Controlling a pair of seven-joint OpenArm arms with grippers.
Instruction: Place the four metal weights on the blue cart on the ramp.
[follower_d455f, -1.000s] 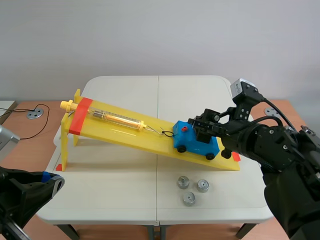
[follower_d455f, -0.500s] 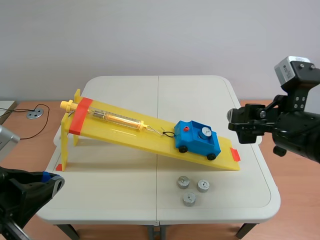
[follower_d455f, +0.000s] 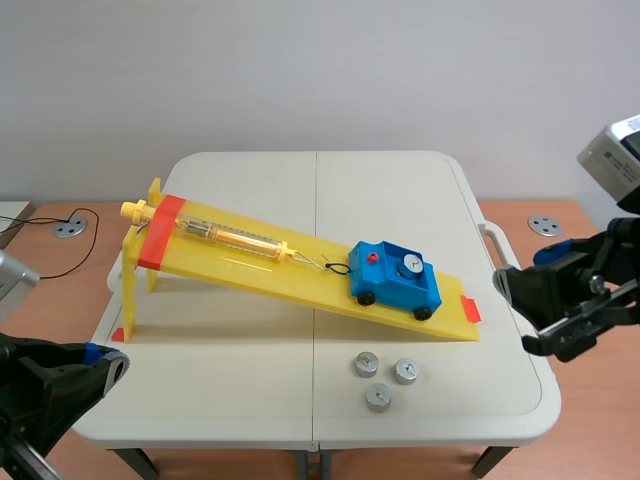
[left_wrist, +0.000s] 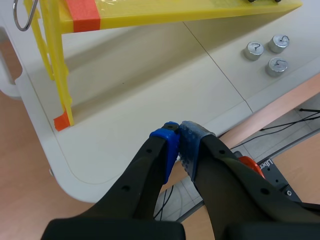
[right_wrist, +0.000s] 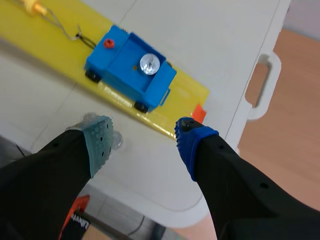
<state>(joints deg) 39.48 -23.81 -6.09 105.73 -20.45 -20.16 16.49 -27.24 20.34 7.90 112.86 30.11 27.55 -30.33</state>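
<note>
The blue cart (follower_d455f: 395, 280) sits low on the yellow ramp (follower_d455f: 250, 262), tied by a string to a spring scale. One metal weight (follower_d455f: 408, 265) lies in its tray. Three more weights (follower_d455f: 366, 363) (follower_d455f: 405, 371) (follower_d455f: 377, 397) stand on the table in front of the ramp's low end. My right gripper (follower_d455f: 525, 315) hangs open off the table's right edge, holding nothing. In the right wrist view the cart (right_wrist: 130, 67) and its weight (right_wrist: 148, 62) lie ahead of the open gripper (right_wrist: 145, 137). My left gripper (left_wrist: 177, 135) is shut on nothing near the table's front left corner.
In the left wrist view the ramp's leg (left_wrist: 57, 75) with red tape stands ahead, and the three loose weights (left_wrist: 254, 49) lie far off to the right. The table's carry handle (right_wrist: 262, 85) is beside the right gripper. A cable runs over the side table (follower_d455f: 70, 228).
My right gripper has drawn back from the cart to the right and up past the table edge, leaving a weight in the cart's tray. The left arm has not moved.
</note>
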